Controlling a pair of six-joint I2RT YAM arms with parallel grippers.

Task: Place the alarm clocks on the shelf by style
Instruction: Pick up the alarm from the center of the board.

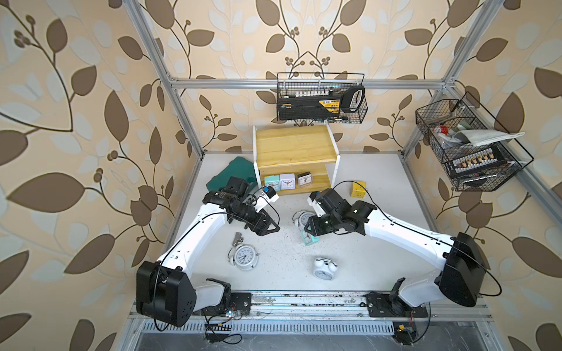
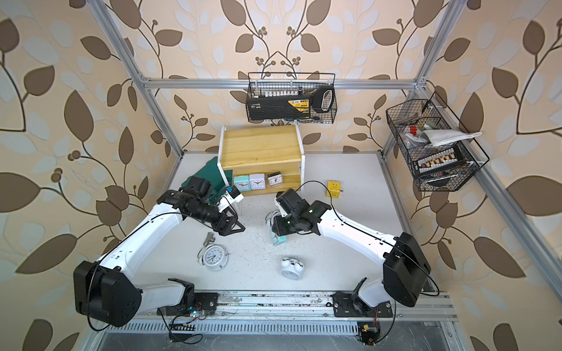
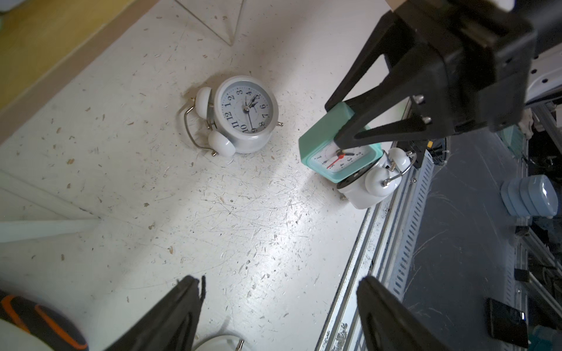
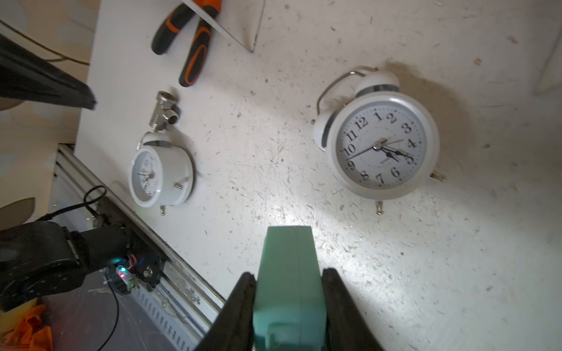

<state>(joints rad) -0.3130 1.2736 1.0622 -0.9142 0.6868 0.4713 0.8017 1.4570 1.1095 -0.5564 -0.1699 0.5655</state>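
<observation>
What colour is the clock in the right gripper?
Mint green; clock clearest in left wrist view.

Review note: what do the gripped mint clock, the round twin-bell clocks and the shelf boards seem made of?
Mint clock: probably moulded plastic, matte; a seam line runs along its casing.
Twin-bell clocks: glossy white bodies, painted metal or plastic, cannot tell; wire handles and feet look like bare metal.
Shelf: light wood boards with visible grain, smooth finish.
</observation>
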